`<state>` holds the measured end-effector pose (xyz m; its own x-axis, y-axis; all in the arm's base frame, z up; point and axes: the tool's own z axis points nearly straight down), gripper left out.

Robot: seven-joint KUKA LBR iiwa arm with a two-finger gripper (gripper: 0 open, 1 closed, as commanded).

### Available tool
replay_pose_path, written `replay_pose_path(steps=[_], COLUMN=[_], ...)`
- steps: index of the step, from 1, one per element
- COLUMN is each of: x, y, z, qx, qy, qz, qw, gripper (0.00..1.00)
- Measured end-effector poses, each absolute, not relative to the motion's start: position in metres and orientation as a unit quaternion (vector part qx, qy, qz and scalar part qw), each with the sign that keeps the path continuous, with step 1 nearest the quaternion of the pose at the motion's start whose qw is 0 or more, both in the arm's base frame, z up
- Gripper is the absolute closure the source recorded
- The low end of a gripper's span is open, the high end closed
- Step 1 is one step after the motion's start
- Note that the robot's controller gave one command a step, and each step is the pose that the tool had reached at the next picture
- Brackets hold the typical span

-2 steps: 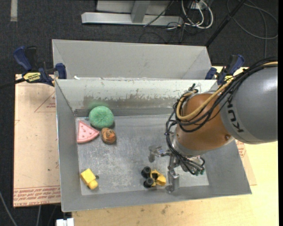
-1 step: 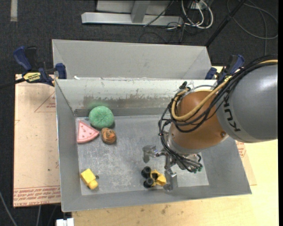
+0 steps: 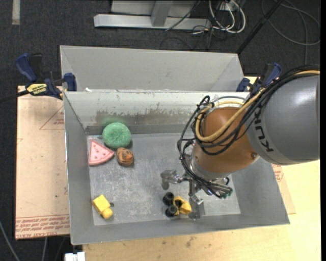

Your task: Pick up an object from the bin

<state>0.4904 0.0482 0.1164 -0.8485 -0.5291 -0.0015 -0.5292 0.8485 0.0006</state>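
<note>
The room has a dark carpeted floor (image 3: 41,30), with a tangle of cables (image 3: 226,15) lying on it beyond the far side of the grey metal bin (image 3: 153,66). The bin's bottom is scuffed and scratched, and a darker rubbed band runs along the foot of its far wall.

The arm (image 3: 293,122) comes in from the right, a rounded grey shell with the black letters "KU" readable on it; the rest of the word turns out of sight. Below it sits an orange cover (image 3: 224,145) looped with yellow and black cables.

The pincer (image 3: 181,196) hangs low over the near part of the bin, right of the middle. It looks released, its two metal fingers (image 3: 196,206) standing apart. A small black-and-yellow toy (image 3: 175,205) lies on the bin's bottom just beside the nearer finger, close to the front wall.

Well apart, toward the far left corner, a round green ball (image 3: 116,134) rests near a pink watermelon-slice toy (image 3: 99,152) and a small brown-orange lump (image 3: 125,156). A yellow block toy (image 3: 103,206) lies alone near the front left.
</note>
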Motion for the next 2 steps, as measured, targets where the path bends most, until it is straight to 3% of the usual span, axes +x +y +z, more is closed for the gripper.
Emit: replay_pose_path(steps=[1,2], x=[0.4929,0.4919], y=[0.0479,0.0447], z=[0.0807,0.0711], qx=[-0.389,-0.498], qy=[0.921,0.867], qz=[0.0,0.0], qw=[0.0,0.003], gripper=[0.0,1.0])
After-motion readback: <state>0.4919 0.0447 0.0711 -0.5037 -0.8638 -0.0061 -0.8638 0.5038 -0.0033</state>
